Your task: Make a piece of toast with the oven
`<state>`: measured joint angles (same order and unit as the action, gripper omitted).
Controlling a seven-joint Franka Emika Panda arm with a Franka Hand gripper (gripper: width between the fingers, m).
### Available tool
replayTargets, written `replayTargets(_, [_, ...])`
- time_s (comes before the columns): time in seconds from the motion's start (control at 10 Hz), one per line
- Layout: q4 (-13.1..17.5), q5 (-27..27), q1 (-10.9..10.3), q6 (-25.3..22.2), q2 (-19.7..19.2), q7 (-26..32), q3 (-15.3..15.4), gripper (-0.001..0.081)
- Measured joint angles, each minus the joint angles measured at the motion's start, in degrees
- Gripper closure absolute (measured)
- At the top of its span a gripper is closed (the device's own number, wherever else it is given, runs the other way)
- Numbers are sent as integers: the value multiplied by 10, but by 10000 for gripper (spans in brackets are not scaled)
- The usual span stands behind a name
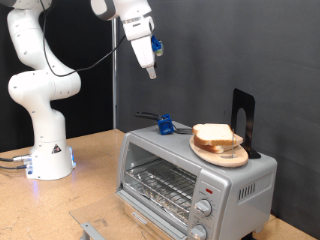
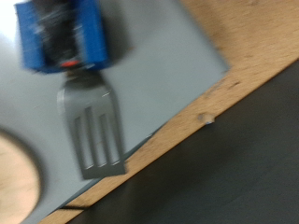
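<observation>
My gripper (image 1: 150, 71): raised high above the oven (image 1: 190, 175), empty; finger spread, cannot tell. Piece of toast (image 1: 214, 135): on wooden plate (image 1: 226, 156) atop oven. Blue-handled spatula (image 2: 92, 129): on oven top. Legible writing: none.

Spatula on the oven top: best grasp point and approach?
Take the spatula by its blue handle block, coming straight down. The block stands proud of the oven roof; the slotted blade lies flat. The gripper hangs above it.
</observation>
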<state>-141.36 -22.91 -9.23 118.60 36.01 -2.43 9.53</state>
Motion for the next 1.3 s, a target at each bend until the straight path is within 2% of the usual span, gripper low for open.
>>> replayTargets(0.2, [-30, 13, 0, 79, -6, 21, 11, -3])
replayTargets(0.7, [-68, 16, 0, 156, -59, 37, 32, -3])
replayTargets(1.3, [-77, 16, 2, 221, -130, 43, 32, -3])
